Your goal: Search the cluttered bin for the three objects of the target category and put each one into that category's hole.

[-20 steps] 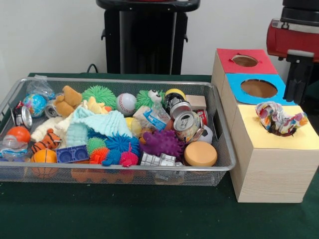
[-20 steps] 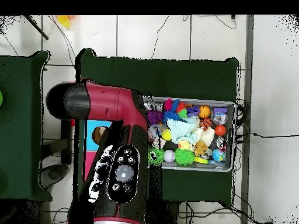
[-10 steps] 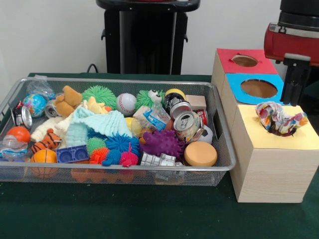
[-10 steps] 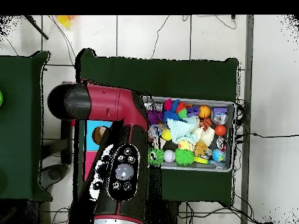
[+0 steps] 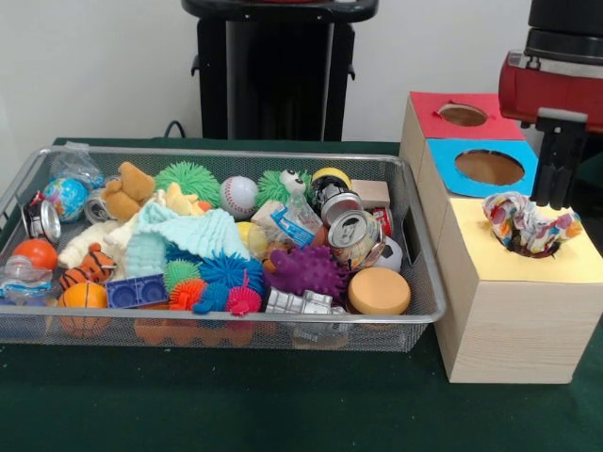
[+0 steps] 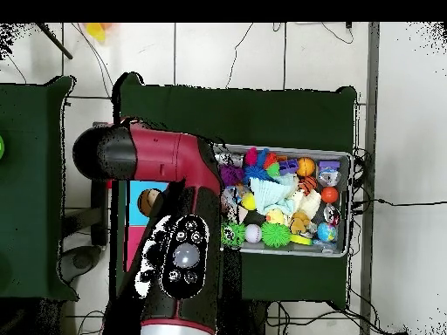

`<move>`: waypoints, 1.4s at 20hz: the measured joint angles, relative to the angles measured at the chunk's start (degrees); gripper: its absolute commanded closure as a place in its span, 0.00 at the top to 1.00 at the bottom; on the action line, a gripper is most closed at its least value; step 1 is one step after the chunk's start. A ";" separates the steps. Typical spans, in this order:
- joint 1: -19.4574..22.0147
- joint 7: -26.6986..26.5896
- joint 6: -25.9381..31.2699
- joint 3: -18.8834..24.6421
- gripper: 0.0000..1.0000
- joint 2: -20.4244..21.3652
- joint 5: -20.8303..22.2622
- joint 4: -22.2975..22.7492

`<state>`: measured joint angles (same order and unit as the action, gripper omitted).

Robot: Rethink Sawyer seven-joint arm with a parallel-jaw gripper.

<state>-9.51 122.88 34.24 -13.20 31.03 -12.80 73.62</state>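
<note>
Yellow hole (image 5: 529, 247) plugged w/ cloth (image 5: 528, 224); blue hole (image 5: 489, 168), red hole (image 5: 463, 115) prob. clear

The arm (image 5: 556, 56) is cut off by the front view's top and right edges. In the overhead view it hides most of the boxes (image 6: 144, 202) and the bin's (image 6: 336, 157) near end. Toys under the mint cloth (image 5: 193, 235) are hidden.
</note>
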 measured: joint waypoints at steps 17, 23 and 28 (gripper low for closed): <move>0.39 0.00 -5.35 1.01 0.00 -2.27 1.10 3.16; 0.60 0.00 -5.76 1.45 0.00 -2.26 1.45 4.14; 0.59 0.00 -5.97 1.57 0.00 -2.25 1.47 5.15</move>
<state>-8.91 122.88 28.27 -11.62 28.78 -11.33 78.76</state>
